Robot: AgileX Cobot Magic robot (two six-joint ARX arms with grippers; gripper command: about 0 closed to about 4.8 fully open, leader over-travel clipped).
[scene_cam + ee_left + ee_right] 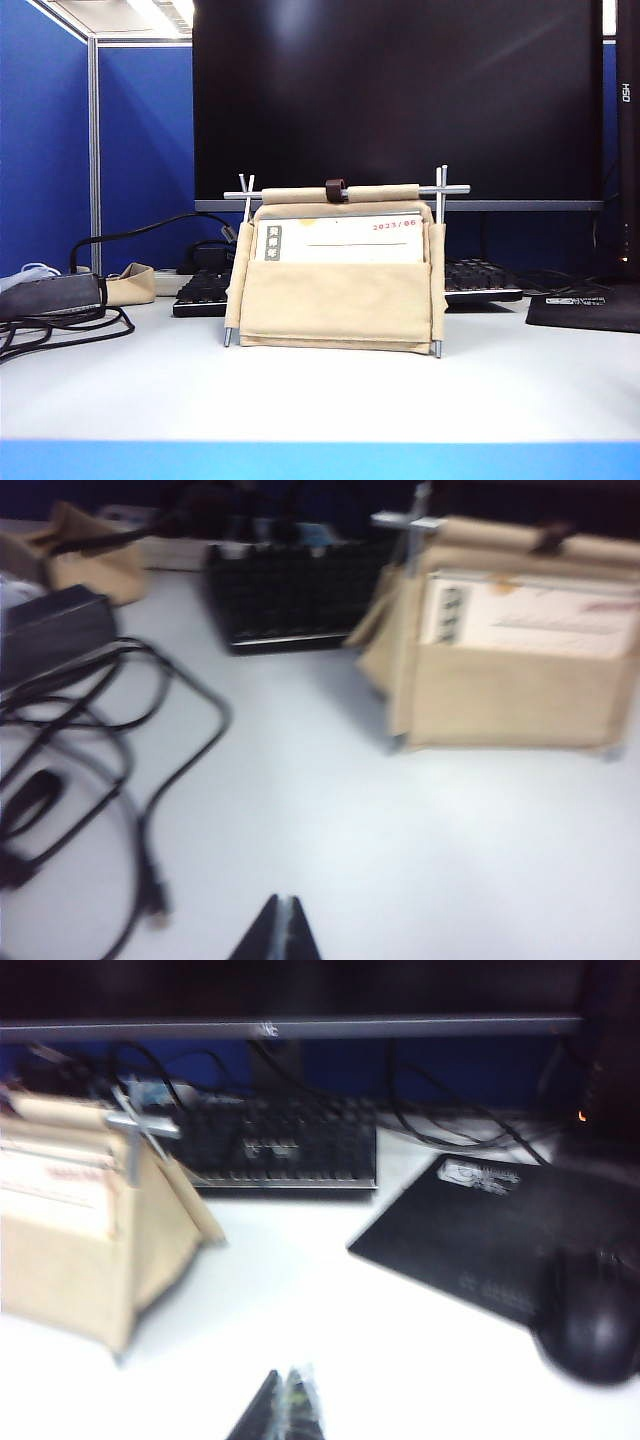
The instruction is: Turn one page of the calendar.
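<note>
The calendar [335,275] stands upright at the middle of the white table, a beige canvas stand on thin silver rods with a small brown strap on its top roll. Its front page [340,240] is white, with a grey character strip on one side and red date print. Neither gripper shows in the exterior view. Seen from the left wrist, the left gripper [281,925] is shut and empty, hanging well back from the calendar [510,640] over bare table. Through the right wrist camera, the right gripper [288,1400] is likewise shut and empty, far from the calendar [85,1230].
A black keyboard [480,280] lies behind the calendar below a dark monitor [400,90]. Black cables [120,770] and a power brick [50,295] lie on the left. A black mouse pad [470,1230] with a mouse [590,1315] lies on the right.
</note>
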